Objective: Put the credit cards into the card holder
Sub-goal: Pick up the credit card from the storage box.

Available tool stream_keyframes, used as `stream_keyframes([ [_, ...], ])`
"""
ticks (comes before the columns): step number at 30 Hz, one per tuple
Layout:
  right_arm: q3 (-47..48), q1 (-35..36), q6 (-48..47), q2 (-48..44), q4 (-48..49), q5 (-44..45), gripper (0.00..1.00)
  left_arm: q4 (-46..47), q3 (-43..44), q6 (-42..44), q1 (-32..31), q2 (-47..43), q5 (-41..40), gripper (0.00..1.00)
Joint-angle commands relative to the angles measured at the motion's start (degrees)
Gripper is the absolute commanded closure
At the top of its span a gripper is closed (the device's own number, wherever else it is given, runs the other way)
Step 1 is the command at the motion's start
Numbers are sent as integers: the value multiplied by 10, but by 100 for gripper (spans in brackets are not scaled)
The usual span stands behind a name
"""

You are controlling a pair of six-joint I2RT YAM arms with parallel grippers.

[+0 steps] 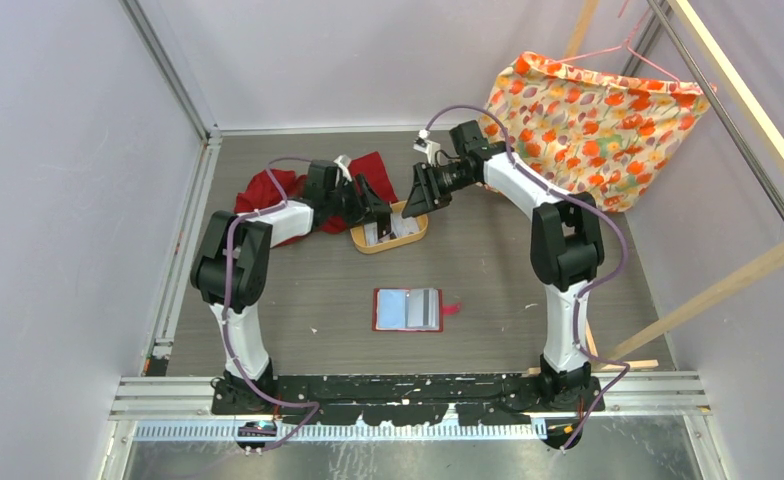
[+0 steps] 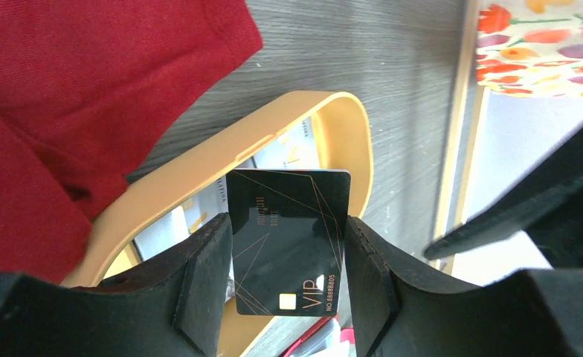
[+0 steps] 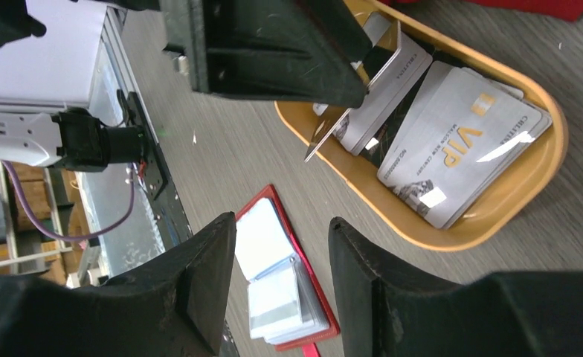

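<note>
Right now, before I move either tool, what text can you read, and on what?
"VIP": glossy black card clamped in the left tool.
"NO." plus digits, roughly "88888805": same card, digits uncertain.
"VIP": topmost pale rectangular card in the oval tan tray.
Remaining print on that pale card and its neighbours: too small or blurred.

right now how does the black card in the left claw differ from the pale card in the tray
The glossy black plastic card is dark; the pale grey plastic card is light. The black card is clamped in the left claw above the oval tan tray; the pale card lies flat in it. Both read VIP.
</note>
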Motion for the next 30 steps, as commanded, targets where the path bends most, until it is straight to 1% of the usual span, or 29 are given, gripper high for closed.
stream_keyframes([
  [1,48,6,41,27,18,-15,46,106,-10,-23,17,-16,65,66],
  [7,77,14,55,69,16,-42,46,180,-23,-58,34,-3,109,68],
  [18,87,16,120,105,73,-113,46,234,-34,-79,45,27,156,71],
  [26,92,18,140,122,85,-110,46,252,-36,-87,47,37,173,73],
  [30,95,16,144,131,84,-107,48,265,-41,-91,50,40,184,73],
])
